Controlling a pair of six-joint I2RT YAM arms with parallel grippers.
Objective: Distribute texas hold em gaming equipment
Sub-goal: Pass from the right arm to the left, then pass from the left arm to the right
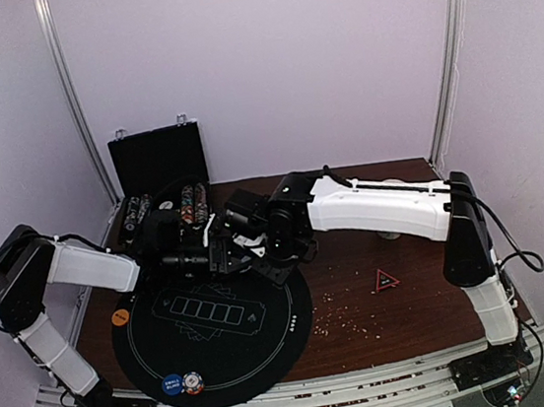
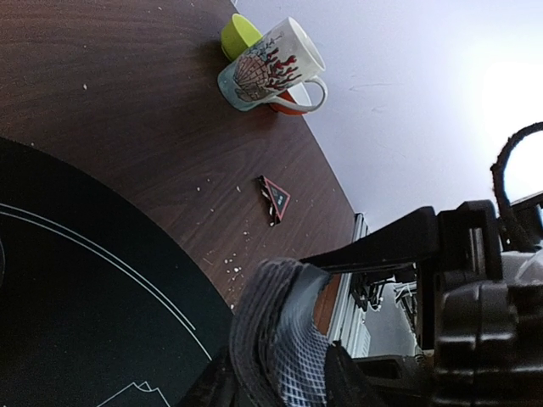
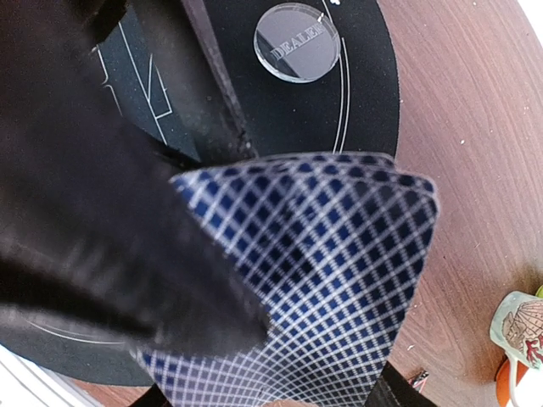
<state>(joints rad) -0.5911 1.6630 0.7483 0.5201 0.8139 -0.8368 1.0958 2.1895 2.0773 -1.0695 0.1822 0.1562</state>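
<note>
Cards (image 3: 339,271), lattice-backed and bowed, are clamped in the left gripper (image 1: 220,250). We should peel off only the top one, sliding it sideways while that clamp holds firm. Our right gripper (image 1: 249,240) lays a finger on the stack, though we cannot tell whether it has pinched. Both hang over the far rim of the round mat (image 1: 271,353), towards the far-left corner of the bench (image 1: 414,305).

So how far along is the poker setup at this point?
Looks done: the orange disc, blue disc and red-white disc sit at the round mat rim, and the clear dealer disc lies on it. In hand: the deck, bent in the left end effector. Left: dealing, since the card outlines are bare and no dealt card shows.
</note>
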